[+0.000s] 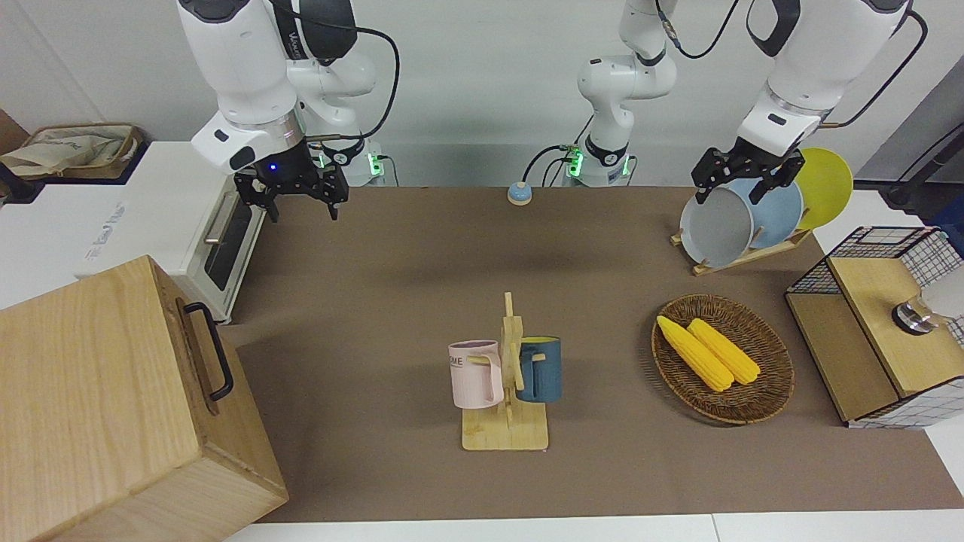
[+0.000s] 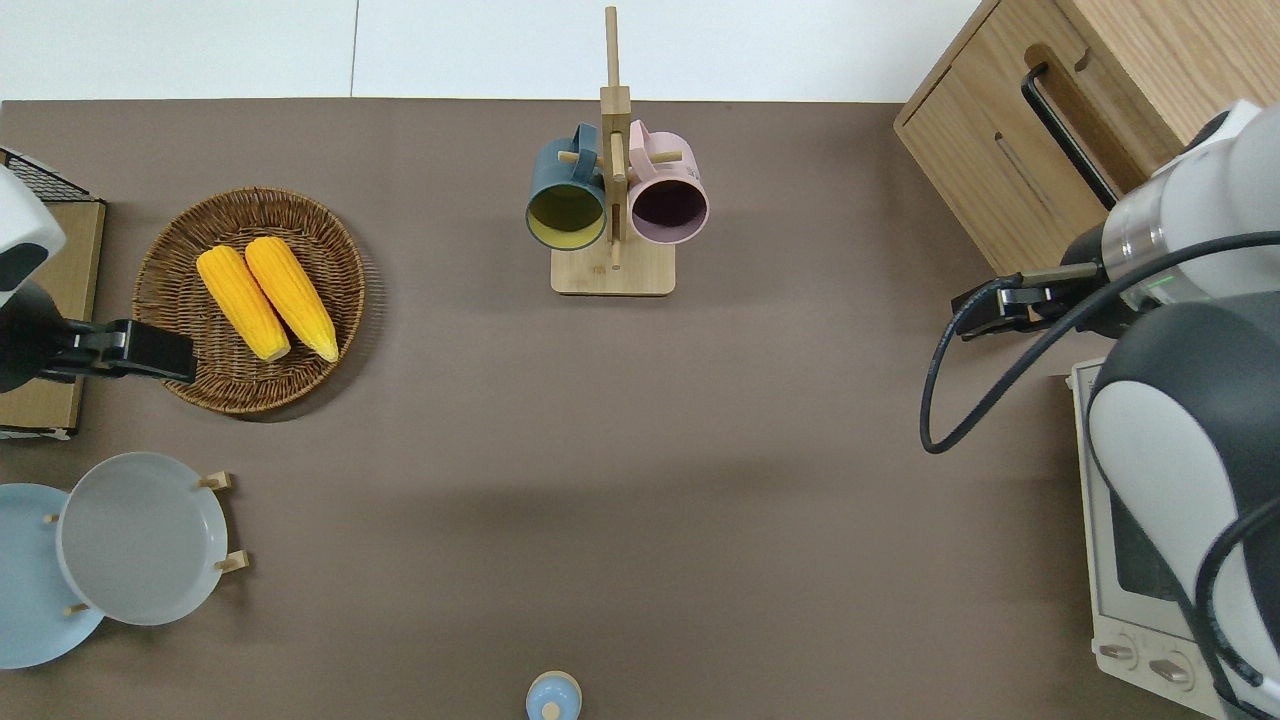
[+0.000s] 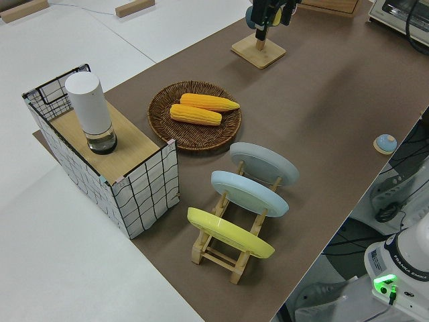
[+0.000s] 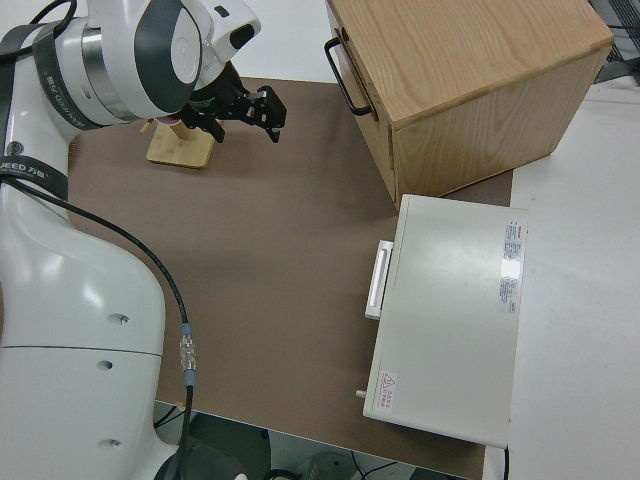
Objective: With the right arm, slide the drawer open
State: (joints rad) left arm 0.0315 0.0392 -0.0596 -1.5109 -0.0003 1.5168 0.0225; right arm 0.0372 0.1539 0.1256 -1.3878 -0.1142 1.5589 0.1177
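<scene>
The drawer (image 1: 202,354) sits shut in the big wood box (image 1: 98,406) at the right arm's end of the tabletop (image 1: 422,256), farther from the robots than the toaster oven (image 1: 218,248). Its black loop handle (image 1: 211,350) is free, nothing touching it.

I've got the right gripper (image 1: 299,197) up in the air, jaws spread wide and empty. Overhead, it hangs over bare tabletop just off the box's nearer corner, between box and oven, w/ the handle (image 2: 1065,135) well apart from it. So I judge this as the approach step; no contact yet, drawer not started.

Next move, as I see it: bring the gripper down and across to the handle, turn the wrist so the jaws straddle the bar, close on it, then pull straight out along the drawer's travel, i.e. toward the middle of the tabletop. The box sits at an angle, so the pull line needs to match it or the drawer may bind.

Left arm is parked; its jaws look open too.
</scene>
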